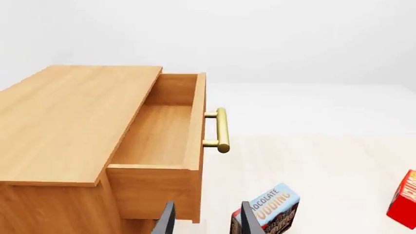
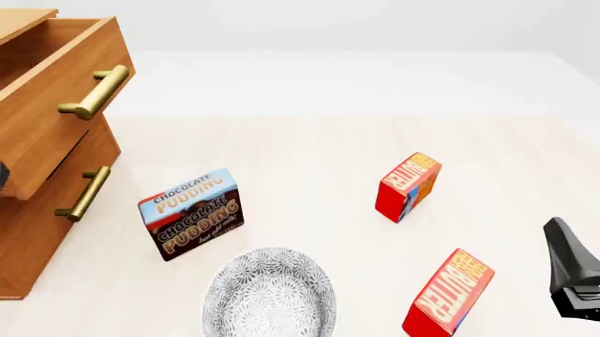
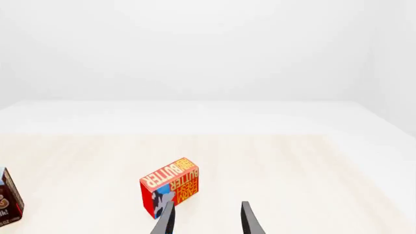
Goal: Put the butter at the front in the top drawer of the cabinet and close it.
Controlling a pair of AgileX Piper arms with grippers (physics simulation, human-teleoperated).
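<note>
The cabinet (image 2: pixel 38 232) fills the left edge of the front view, and its top drawer (image 2: pixel 52 105) stands pulled out past the lower drawer (image 2: pixel 70 203), brass handle (image 2: pixel 94 91) forward. In the left wrist view the drawer's inside shows bare wood with nothing in it, which I judge is why it was left open: it is ready to receive a box. The left gripper (image 1: pixel 204 219) shows only as 2 dark fingertips at the bottom of that view, spread apart and holding nothing, hanging near the drawer front.

Right of the cabinet, in the lower left-centre of the front view, the pudding box (image 2: pixel 192 213) stands upright, with a patterned plate (image 2: pixel 270 298) just below it at the bottom edge.

Further right are 2 butter boxes, well apart. The far butter (image 2: pixel 409 186) sits right of centre. The front butter (image 2: pixel 450 293), the one the task most likely means, lies at lower right, close to the camera.

At the right edge only part of the right arm (image 2: pixel 572 277) is seen. In the right wrist view the right gripper (image 3: pixel 204 217) has its fingers parted and empty, pointing past a butter box that stands farther off, to the left. Which of the 2 boxes that is I cannot tell for sure. No grasp has been made yet.
</note>
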